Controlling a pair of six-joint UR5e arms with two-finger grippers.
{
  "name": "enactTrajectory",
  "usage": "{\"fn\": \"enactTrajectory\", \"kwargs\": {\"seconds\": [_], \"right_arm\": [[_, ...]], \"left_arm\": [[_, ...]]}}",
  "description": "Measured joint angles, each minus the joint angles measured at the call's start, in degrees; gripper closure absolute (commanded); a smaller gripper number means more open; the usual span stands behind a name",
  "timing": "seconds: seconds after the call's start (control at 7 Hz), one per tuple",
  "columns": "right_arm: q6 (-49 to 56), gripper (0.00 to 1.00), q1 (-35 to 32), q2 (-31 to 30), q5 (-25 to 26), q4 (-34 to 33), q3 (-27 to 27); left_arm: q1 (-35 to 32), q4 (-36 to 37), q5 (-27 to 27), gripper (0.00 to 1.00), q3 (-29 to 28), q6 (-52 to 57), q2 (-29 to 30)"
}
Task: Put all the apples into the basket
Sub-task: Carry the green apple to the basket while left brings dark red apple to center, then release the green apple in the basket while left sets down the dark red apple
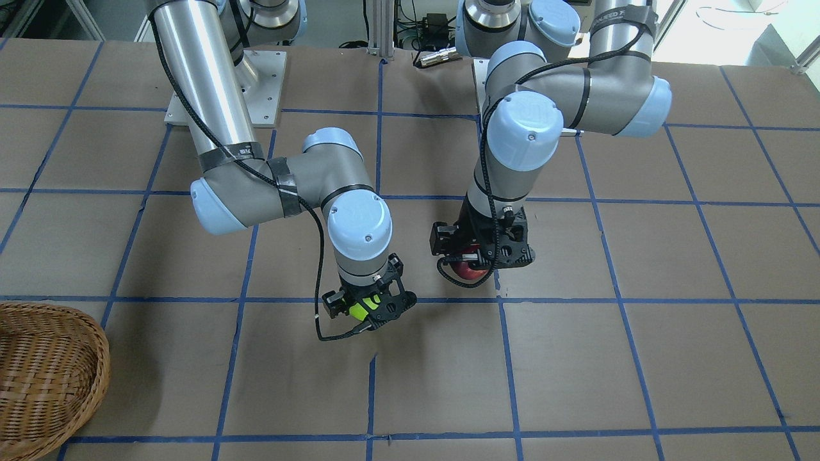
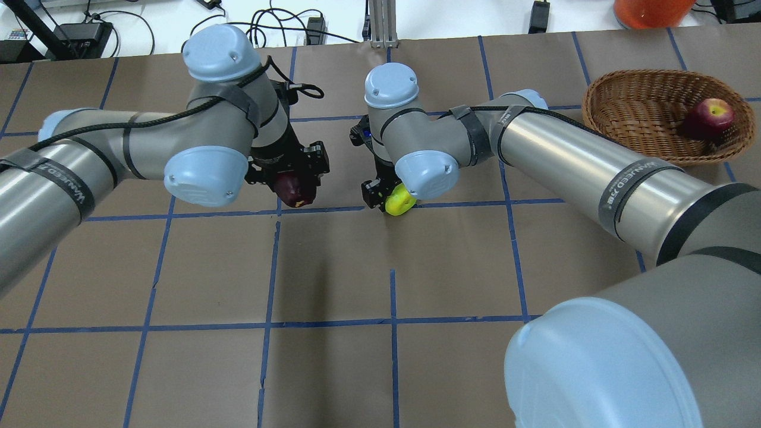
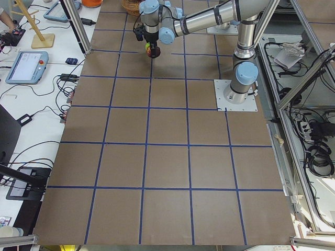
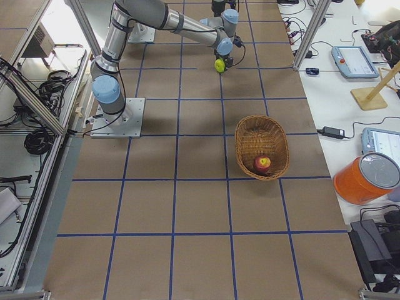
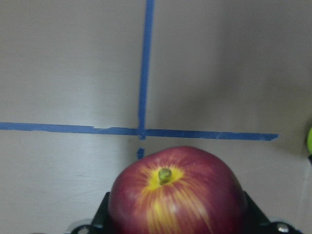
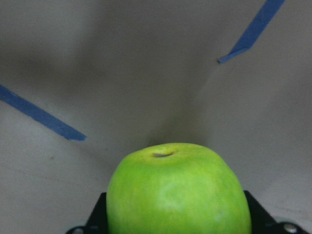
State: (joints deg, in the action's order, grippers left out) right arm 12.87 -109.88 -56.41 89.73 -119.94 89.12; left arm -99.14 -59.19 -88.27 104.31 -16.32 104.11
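Found green apple (image 2: 399, 204) clamped across its girth in right hand (image 1: 368, 307), at middle of worktop (image 1: 576, 358); dark red apple (image 2: 296, 189) likewise in left hand (image 1: 474, 262), nearby. Noted third apple (image 2: 709, 117) lying in basket (image 2: 630, 119), well apart. Judged firm, smooth-skinned, bruisable: recommend moderate squeeze at widest part.

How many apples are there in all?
3. One red apple lies in the basket, a second red apple is held in the left hand, and a green apple is held in the right hand. No others show.
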Motion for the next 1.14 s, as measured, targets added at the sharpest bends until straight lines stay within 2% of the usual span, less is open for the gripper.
{"fn": "enactTrajectory", "kwargs": {"seconds": [0.29,0.43,0.57,0.86,1.0,1.14], "right_arm": [[0.23,1.0,7.27,-3.2,1.8,1.96,-0.08],[0.93,1.0,14.55,-5.33,2.61,3.56,-0.37],[1.94,1.0,21.57,-6.74,3.35,4.38,-1.29],[4.38,1.0,33.03,-7.08,3.86,6.77,-7.07],[5.26,1.0,35.94,-5.9,4.39,7.77,-9.75],[6.05,1.0,38.34,-3.7,5.37,7.73,-11.21]], "left_arm": [[-1.49,5.52,0.27,0.6,3.41,-3.6,0.5],[-2.49,6.41,0.51,0.6,3.8,-6.88,0.84],[-5.0,7.17,1.07,0.53,3.71,-10.65,1.58],[-12.3,12.69,1.96,0.31,3.44,-15.63,5.42],[-13.49,15.6,1.96,0.31,2.86,-16.32,8.2],[-13.9,17.68,1.91,0.26,1.3,-16.65,10.97]]}}
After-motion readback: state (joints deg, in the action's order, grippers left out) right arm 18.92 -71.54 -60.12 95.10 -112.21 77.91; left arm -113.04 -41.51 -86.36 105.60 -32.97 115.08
